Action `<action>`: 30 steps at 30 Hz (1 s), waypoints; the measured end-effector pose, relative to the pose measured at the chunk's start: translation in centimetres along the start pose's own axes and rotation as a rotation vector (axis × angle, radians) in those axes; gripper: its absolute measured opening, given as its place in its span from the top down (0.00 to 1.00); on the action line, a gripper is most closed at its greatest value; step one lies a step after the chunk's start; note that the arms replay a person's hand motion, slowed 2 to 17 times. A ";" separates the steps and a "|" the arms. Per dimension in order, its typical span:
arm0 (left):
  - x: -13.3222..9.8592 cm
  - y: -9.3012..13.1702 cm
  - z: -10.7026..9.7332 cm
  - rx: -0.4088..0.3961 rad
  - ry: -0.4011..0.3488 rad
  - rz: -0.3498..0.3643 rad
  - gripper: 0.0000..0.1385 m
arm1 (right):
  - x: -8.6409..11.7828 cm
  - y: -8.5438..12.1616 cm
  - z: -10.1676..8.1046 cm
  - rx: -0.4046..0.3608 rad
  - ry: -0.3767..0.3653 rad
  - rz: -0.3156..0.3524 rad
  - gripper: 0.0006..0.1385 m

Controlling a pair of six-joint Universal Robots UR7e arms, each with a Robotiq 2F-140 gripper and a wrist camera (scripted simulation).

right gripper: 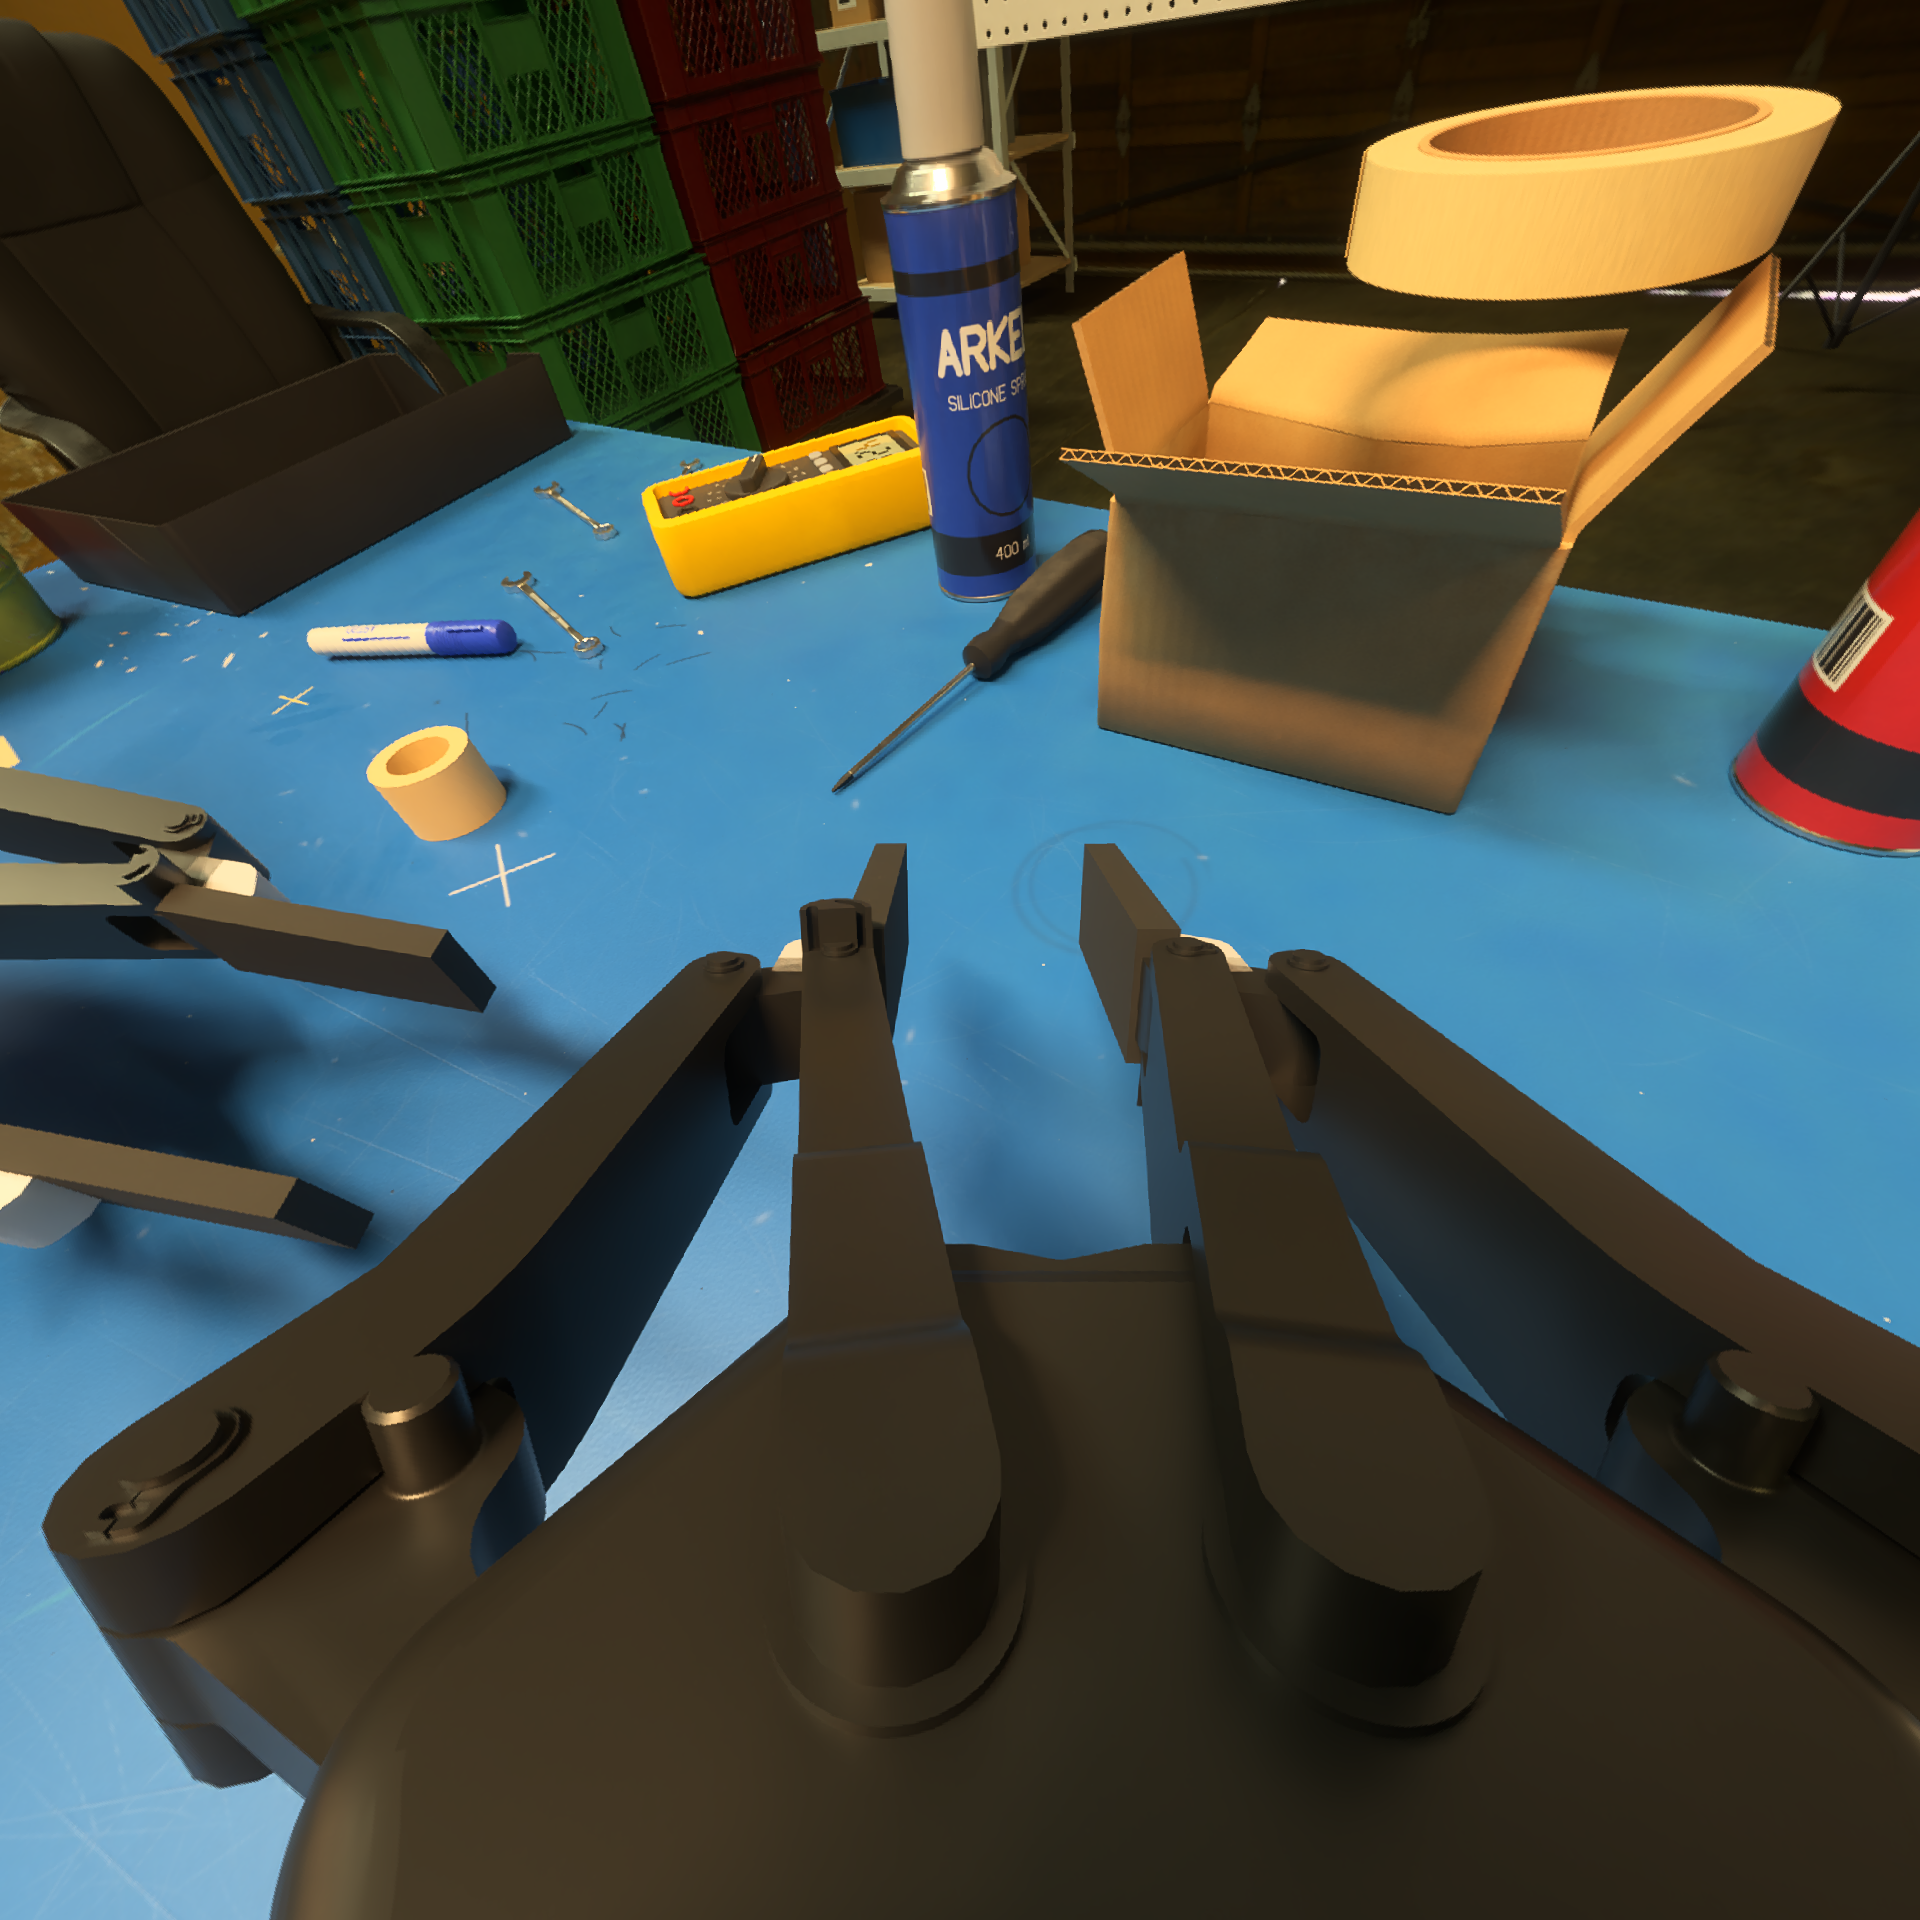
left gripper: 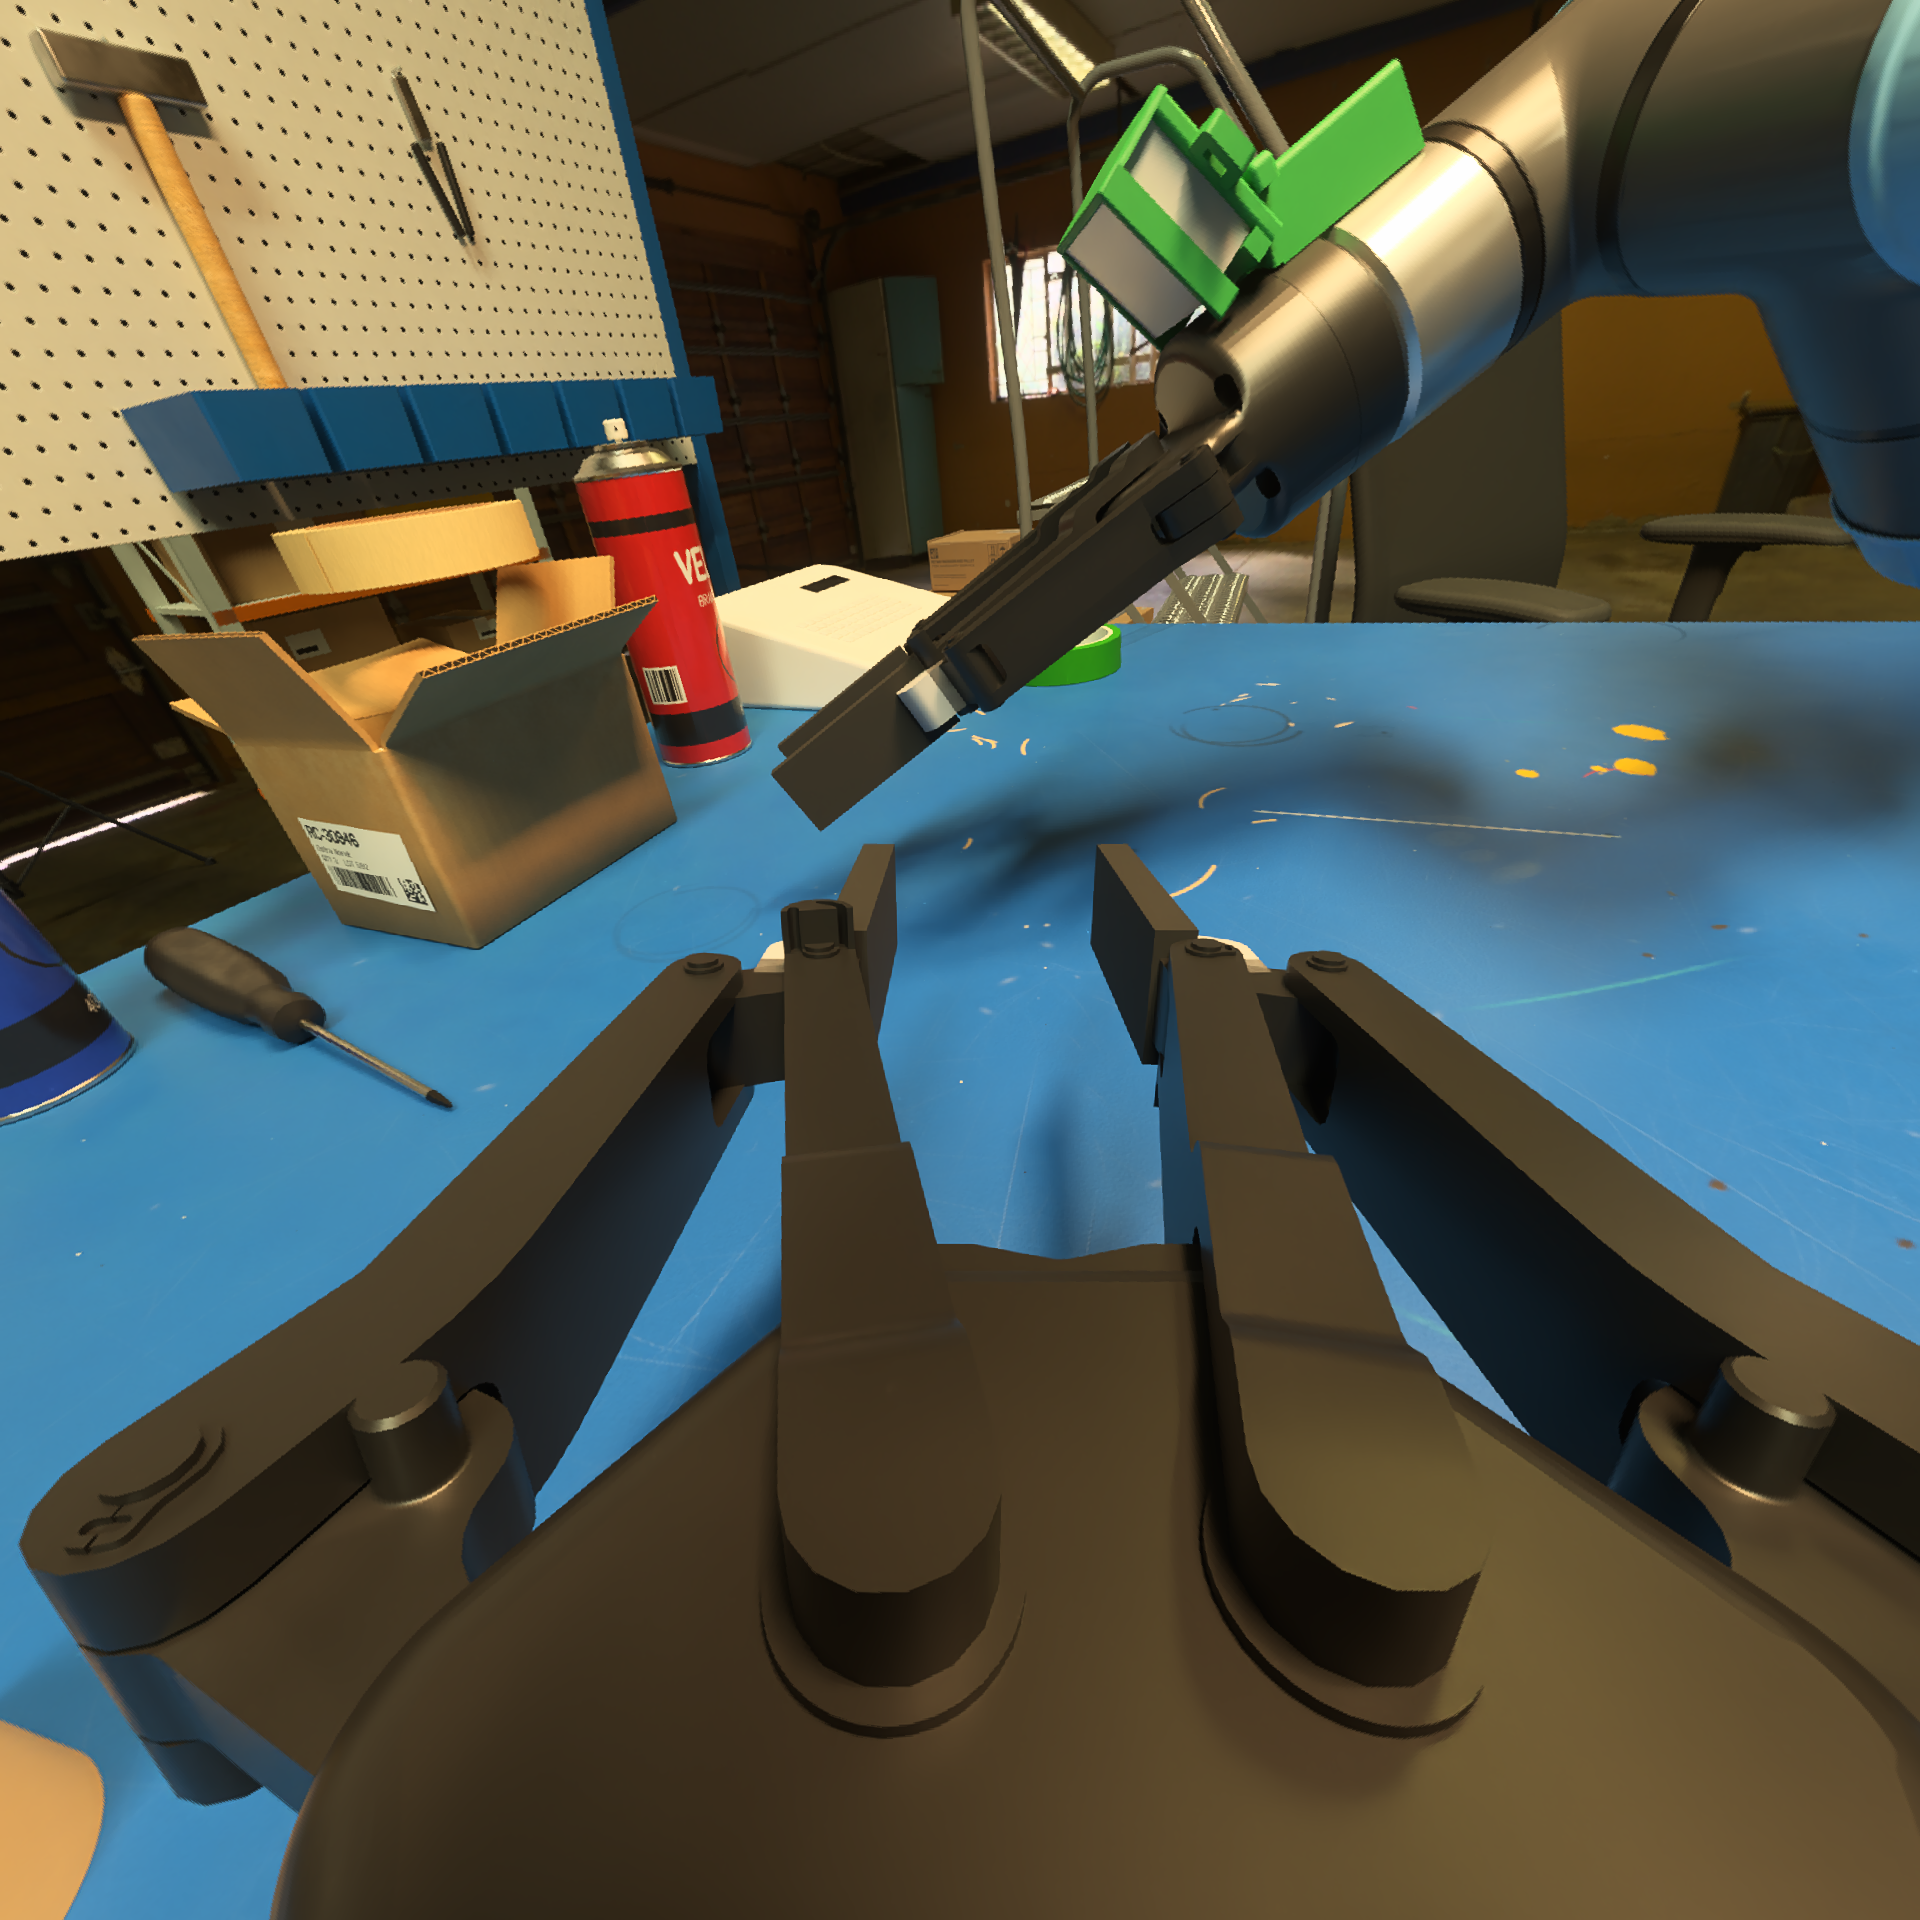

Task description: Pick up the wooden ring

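A small tan wooden ring (right gripper: 436, 781), a short thick tube, lies on the blue table (right gripper: 727, 831) left of and beyond my right gripper (right gripper: 992, 883). A much larger flat tan ring (right gripper: 1590, 192) sits above the open cardboard box (right gripper: 1330, 623); it also shows in the left wrist view (left gripper: 416, 545). My right gripper is open and empty over bare table. My left gripper (left gripper: 992, 883) is open and empty too, low over the table. Its fingers (right gripper: 322, 951) show at the left of the right wrist view, close to the small ring.
A black screwdriver (right gripper: 1023, 608), a blue spray can (right gripper: 961, 364), a yellow meter (right gripper: 790, 499), a marker (right gripper: 416, 637), two small wrenches and a black tray (right gripper: 270, 488) lie beyond. A red spray can (left gripper: 665, 603) stands by the box. The right arm (left gripper: 1351, 343) reaches in above my left gripper.
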State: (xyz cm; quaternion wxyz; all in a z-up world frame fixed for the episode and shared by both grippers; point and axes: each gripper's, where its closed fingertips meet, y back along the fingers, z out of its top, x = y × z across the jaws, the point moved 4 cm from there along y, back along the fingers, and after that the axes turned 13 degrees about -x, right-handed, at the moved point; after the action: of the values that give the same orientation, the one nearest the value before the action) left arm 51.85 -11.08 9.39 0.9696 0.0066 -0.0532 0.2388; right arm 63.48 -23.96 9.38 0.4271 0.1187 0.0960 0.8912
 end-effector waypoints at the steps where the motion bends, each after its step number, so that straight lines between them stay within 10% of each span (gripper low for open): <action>1: 0.0 0.0 0.0 0.001 0.000 -0.001 0.63 | -0.1 0.0 0.0 0.000 0.000 -0.002 0.68; 30: -0.5 1.5 0.9 0.071 -0.019 0.045 0.61 | -2.0 2.3 -1.4 0.020 0.051 0.000 0.68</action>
State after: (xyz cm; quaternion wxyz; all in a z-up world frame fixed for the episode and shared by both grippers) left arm 50.65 -10.04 10.26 0.9626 0.0420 -0.0543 0.2620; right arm 62.55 -27.05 8.42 0.4234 0.1001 0.1158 0.8929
